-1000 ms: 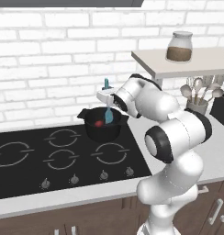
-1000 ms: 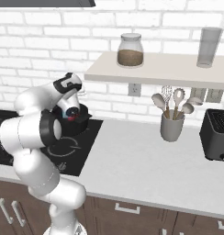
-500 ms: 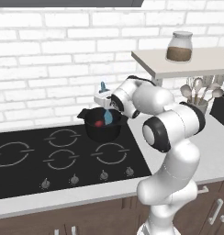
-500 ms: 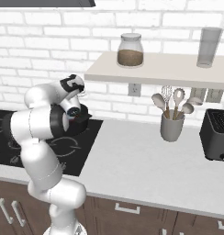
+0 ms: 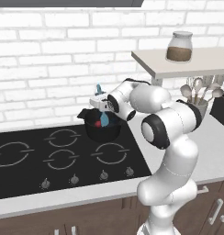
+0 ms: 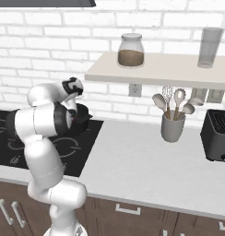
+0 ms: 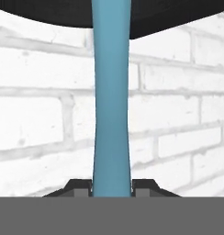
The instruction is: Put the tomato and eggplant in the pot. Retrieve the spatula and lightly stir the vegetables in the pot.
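Hand (image 7: 112, 189) pinches spatula (image 7: 111, 101) by its slim light-blue handle, one dark tip each side, touching it. In hand view the handle runs straight up to the black pot (image 7: 178, 16) rim at top edge, white brick wall behind.

Left base view: arm reaches from lower right over hob (image 5: 63, 151) to pot (image 5: 103, 130), which sits on rear right burner. Hand (image 5: 101, 103) is just above pot's mouth; spatula (image 5: 103, 120) blade dips inside pot, handle end pokes up above hand. Tomato (image 5: 98, 124), small & red, is in pot just beside blade. Eggplant: can't make it out.

Right base view: arm hides most of pot (image 6: 82, 120). Worktop (image 6: 142, 161) to right carries utensil cup (image 6: 172, 129) w/ spoons & whisk, toaster (image 6: 216, 135) further right. Shelf (image 6: 156, 73) above holds jar (image 6: 131, 50) & glass (image 6: 209, 48).
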You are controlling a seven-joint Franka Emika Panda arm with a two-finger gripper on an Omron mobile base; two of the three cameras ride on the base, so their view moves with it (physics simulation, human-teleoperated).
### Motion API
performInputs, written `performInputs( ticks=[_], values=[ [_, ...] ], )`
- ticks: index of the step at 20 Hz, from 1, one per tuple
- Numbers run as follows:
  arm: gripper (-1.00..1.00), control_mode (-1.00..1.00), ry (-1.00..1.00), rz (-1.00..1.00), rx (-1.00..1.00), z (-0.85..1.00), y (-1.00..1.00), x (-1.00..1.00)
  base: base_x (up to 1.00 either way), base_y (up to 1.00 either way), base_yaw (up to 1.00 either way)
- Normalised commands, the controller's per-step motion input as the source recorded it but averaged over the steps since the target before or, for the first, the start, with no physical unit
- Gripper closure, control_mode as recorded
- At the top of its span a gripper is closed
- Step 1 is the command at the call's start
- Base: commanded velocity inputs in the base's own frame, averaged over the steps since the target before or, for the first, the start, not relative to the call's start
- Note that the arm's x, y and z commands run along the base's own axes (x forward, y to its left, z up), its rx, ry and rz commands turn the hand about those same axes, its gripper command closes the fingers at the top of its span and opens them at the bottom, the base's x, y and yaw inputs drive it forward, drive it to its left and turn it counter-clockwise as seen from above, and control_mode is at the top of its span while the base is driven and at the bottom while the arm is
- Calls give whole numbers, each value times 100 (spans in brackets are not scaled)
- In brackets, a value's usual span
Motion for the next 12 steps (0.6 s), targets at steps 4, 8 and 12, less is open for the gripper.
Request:
performInputs(
  ticks=[4,8,12],
  values=[
    [100,-100,-5,0,0,-36,10,28,0,0,0],
    [100,-100,-5,0,2,-42,11,34,0,0,0],
    [100,-100,-11,0,3,-26,6,37,0,0,0]
  ],
)
